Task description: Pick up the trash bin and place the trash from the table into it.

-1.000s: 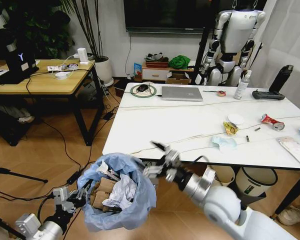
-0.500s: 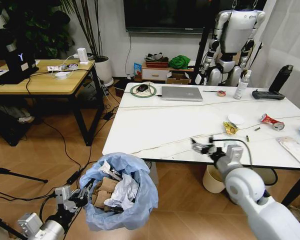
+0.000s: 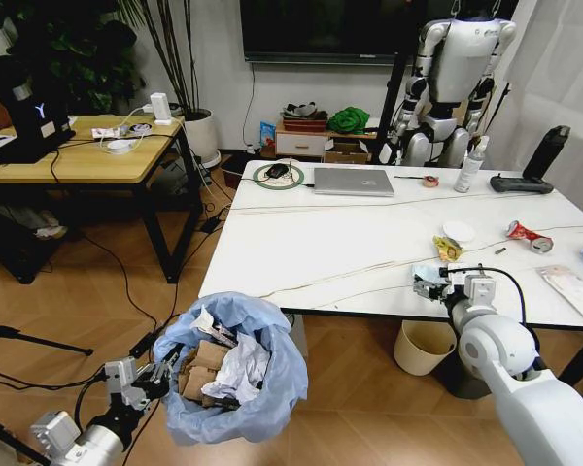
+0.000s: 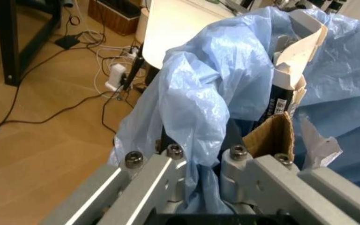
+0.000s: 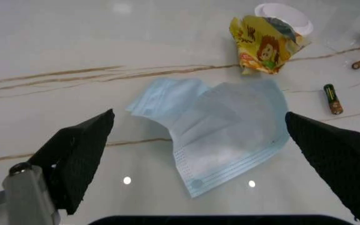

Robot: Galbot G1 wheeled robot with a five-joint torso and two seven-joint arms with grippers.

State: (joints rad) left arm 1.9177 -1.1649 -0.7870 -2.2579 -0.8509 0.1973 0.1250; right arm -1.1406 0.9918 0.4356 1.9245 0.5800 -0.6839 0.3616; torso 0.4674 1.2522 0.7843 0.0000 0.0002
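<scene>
My right gripper (image 3: 429, 286) reaches the face mask (image 5: 221, 131) while my left holds the bin low.

In a second it has swung from over the trash bin (image 3: 235, 367) to the desk's (image 3: 311, 243) near edge, fingers spread on both sides of the mask, so I judge a pick is close. My left gripper (image 4: 202, 161) pinches the bag's rim at near left. The yellow wrapper (image 5: 266, 43) lies just beyond; the bin's own body stays hidden under the bag.

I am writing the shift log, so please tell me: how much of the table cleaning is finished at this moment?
Done: the left pincer holds the trash bin off the floor, with cardboard and paper inside. In hand: the open right pincer is above the blue face mask. Left on the table: yellow wrapper, crushed red can, white packet.
</scene>
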